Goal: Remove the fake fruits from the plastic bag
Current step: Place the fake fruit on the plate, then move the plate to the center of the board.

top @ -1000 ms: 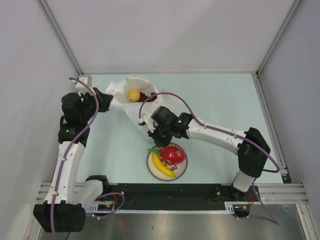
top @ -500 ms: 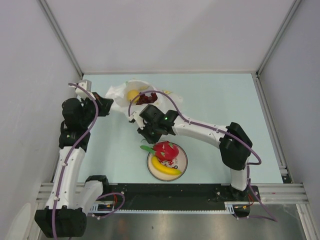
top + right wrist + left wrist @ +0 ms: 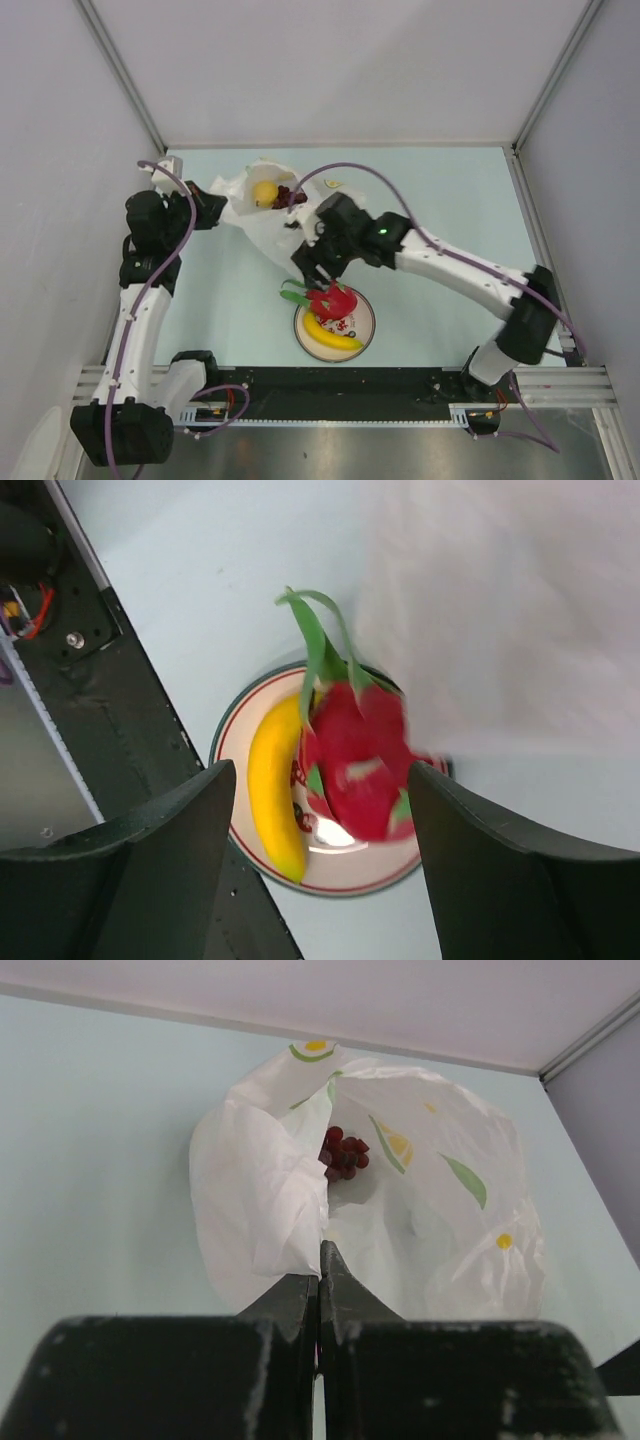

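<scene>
The crinkled white plastic bag (image 3: 258, 222) lies open at the worktop's (image 3: 440, 190) far left, with the lemon (image 3: 265, 192) and dark grapes (image 3: 288, 197) in its mouth. The banana (image 3: 330, 336) and the leafy red fruit (image 3: 332, 300) lie together on the plate (image 3: 372, 318).

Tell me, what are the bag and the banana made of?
The bag looks like thin white plastic, a bit see-through: it crinkles and folds softly. The banana looks like smooth, hard plastic, with an even yellow skin, though that is a guess.
</scene>
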{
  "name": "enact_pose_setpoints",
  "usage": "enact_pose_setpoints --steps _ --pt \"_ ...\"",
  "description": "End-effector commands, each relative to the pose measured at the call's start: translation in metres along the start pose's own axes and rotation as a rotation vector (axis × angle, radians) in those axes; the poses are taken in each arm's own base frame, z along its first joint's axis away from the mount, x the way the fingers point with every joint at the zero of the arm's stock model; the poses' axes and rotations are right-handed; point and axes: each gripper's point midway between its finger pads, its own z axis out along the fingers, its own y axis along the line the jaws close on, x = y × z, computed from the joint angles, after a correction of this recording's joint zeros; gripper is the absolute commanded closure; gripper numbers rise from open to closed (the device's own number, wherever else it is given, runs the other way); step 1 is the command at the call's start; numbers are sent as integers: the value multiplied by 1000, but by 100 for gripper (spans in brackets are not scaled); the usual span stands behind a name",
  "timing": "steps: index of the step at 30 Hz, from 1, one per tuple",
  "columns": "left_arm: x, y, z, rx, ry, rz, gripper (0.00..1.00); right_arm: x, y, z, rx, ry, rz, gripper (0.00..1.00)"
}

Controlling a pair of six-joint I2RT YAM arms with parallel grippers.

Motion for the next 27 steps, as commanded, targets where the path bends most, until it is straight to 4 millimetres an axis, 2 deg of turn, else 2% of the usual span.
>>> enact_pose_setpoints --steps 1,2,4,5,9,13,18,22,27 --pt "-37 -13 3 41 -67 11 99 41 -37 -50 73 -1 166 26" --pt "-45 -15 4 46 -76 18 99 51 -45 -52 84 13 219 27" --pt "-47 -13 10 42 -64 19 99 75 -62 -53 85 38 353 29" --pt "-54 -15 9 41 -72 33 99 94 -65 -46 76 74 403 30" --pt "-62 -11 12 20 -72 59 99 130 -75 -28 29 146 544 37" --pt "-64 -6 14 9 -72 63 99 152 -72 -14 -40 205 639 42" --pt "-61 5 16 -20 -62 55 99 173 -84 -3 -44 248 790 48" --pt "-56 11 16 -32 -53 46 99 179 -87 8 -83 262 832 58" --pt "-52 16 19 -40 -42 39 100 188 -90 19 -103 287 881 61"
